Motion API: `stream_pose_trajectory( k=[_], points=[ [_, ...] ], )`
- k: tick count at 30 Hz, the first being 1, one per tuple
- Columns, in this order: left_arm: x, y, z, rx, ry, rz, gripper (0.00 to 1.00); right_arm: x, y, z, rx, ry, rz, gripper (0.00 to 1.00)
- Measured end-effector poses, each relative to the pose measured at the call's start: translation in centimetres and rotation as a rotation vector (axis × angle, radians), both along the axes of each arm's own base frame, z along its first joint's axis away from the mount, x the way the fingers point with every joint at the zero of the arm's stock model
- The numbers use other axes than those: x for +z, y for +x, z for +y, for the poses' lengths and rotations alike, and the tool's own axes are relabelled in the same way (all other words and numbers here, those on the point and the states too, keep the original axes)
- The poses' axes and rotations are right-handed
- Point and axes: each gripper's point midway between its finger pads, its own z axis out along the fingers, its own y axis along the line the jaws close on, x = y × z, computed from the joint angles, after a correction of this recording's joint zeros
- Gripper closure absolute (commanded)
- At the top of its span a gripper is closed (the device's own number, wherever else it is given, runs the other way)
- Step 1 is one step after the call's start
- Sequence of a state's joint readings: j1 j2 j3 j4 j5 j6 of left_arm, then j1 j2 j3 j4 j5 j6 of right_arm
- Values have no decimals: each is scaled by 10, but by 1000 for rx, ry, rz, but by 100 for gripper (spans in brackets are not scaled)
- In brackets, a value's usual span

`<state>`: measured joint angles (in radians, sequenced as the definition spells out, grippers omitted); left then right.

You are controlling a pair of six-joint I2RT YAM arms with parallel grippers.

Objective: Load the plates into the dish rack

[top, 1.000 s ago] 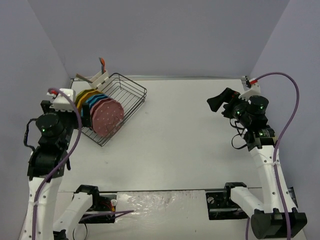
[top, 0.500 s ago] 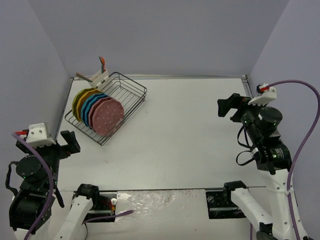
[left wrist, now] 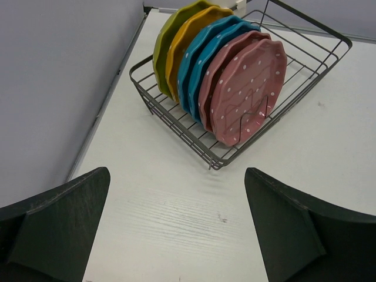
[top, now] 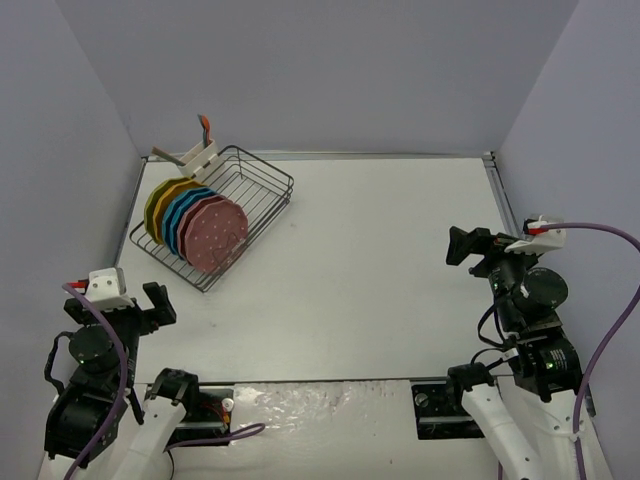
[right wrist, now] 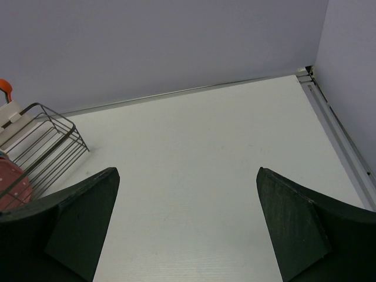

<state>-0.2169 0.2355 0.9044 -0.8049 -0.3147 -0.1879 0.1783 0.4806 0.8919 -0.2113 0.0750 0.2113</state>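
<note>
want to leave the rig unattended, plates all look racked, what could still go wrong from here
1. The six plates stand packed at one end of the dish rack. Only a thin wire divider stops the front pink plate, so a knock might tip it out.
2. The rack sits by the table's left edge, and the open left fingers point at it; a careless swing could shove it.

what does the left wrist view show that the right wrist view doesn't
Only the left wrist view: the whole row of plates standing on edge, green, yellow, teal and pink. Only the right wrist view: an orange handle above the rack and the rail along the table's right edge. Both: the dish rack, the table, and an open gripper each, the left gripper and the right gripper.
</note>
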Motion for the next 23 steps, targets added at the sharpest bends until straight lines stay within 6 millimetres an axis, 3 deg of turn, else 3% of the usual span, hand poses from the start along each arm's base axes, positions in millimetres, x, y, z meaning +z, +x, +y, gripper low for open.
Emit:
stream_pose_trajectory(
  k=[23],
  points=[
    [-26,5,-4,-8,-29,-8,3,-11,0,-2,-14,-2,-9,0]
  ],
)
